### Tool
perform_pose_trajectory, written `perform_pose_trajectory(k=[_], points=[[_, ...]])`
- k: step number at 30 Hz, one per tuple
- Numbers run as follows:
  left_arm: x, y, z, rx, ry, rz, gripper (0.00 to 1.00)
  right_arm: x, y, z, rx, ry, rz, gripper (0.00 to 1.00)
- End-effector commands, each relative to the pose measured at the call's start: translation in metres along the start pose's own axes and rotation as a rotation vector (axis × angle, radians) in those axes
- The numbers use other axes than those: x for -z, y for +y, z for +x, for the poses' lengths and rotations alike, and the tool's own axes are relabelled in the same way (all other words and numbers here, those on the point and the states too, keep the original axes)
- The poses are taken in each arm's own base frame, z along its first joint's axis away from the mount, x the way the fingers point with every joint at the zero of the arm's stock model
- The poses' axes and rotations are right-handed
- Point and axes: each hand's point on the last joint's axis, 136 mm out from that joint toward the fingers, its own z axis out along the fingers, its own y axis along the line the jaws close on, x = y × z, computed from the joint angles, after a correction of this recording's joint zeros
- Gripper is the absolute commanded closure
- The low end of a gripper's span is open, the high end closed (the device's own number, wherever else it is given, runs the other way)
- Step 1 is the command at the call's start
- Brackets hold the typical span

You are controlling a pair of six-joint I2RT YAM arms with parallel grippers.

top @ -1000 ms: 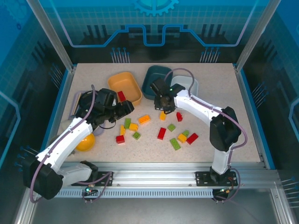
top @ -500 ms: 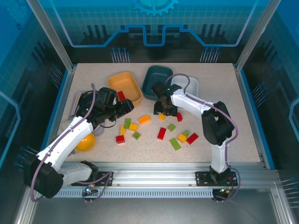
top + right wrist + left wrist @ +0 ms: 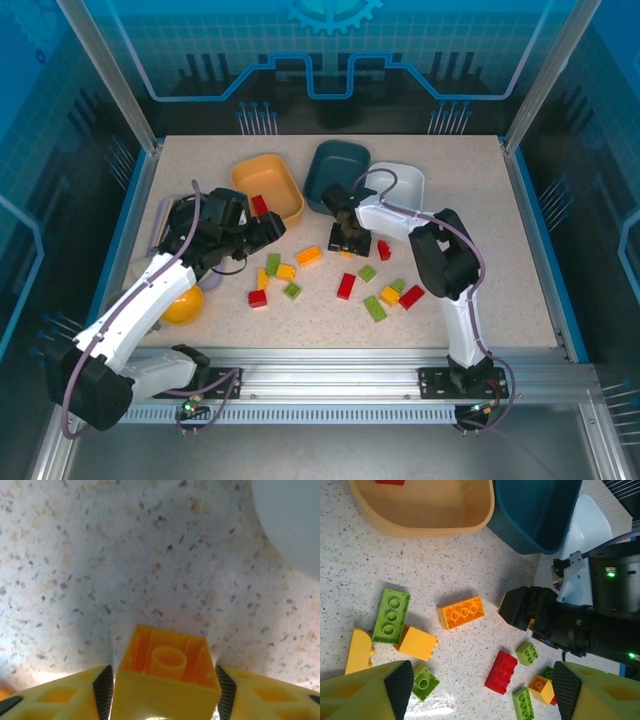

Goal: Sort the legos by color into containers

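Speckled worktop [image 3: 480,220], middle: my right end effector [image 3: 165,692] is about to clamp a yellow lego [image 3: 167,660] by its flat sides. It is light, rigid and slick, I judge; left end effector [image 3: 482,690] gapes empty.

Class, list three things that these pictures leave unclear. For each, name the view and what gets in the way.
1. Orange brick, between the fingers of the right gripper: in the right wrist view, the bottom edge cuts off its lower part.
2. White tub: in the right wrist view it is blurred and cut off by the top and right edges.
3. Yellow bowl: in the top view, the left arm covers part of it.
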Motion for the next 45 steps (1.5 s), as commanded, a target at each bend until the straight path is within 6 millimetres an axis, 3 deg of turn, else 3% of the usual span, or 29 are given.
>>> perform_pose_trajectory(k=[1,3,6,11,16,18,24,28,31,34,38,42,45], points=[[0.004,0.006,0.009,-0.001,0.019,-0.010,0.23,-0.003,0.005,-0.007,-0.017,-0.008,-0.009,0.59],[0.005,0.006,0.009,-0.003,0.017,-0.009,0.23,0.001,0.005,-0.006,-0.004,-0.014,-0.005,0.74],[0.005,0.006,0.009,-0.005,0.017,-0.009,0.23,0.019,0.008,-0.005,0.018,-0.031,-0.025,0.85],[0.005,0.003,0.006,-0.006,0.011,-0.005,0.23,0.076,0.020,-0.009,0.108,-0.128,-0.094,0.89],[-0.002,-0.004,0.002,-0.005,0.012,0.004,0.24,0.106,0.039,-0.049,0.224,-0.235,-0.112,0.89],[-0.006,-0.006,0.000,-0.002,0.013,0.009,0.23,0.104,0.048,-0.073,0.245,-0.237,-0.126,0.88],[-0.012,-0.009,-0.002,-0.004,0.019,0.003,0.23,0.062,0.065,-0.141,0.238,-0.201,-0.162,0.85],[-0.011,-0.004,0.000,-0.001,0.029,-0.019,0.23,0.031,0.069,-0.163,0.198,-0.149,-0.235,0.77],[-0.009,0.005,0.005,0.006,0.041,-0.057,0.24,0.028,0.074,-0.169,0.210,-0.146,-0.293,0.62],[-0.006,0.019,0.011,0.023,0.052,-0.111,0.24,0.050,0.084,-0.171,0.271,-0.194,-0.347,0.49],[-0.005,0.042,0.022,0.047,0.088,-0.214,0.24,0.100,0.094,-0.165,0.335,-0.260,-0.393,0.39],[-0.012,0.067,0.034,0.071,0.167,-0.326,0.25,0.149,0.092,-0.146,0.392,-0.329,-0.399,0.42],[-0.020,0.083,0.045,0.061,0.236,-0.391,0.29,0.183,0.094,-0.115,0.479,-0.419,-0.469,0.45]])
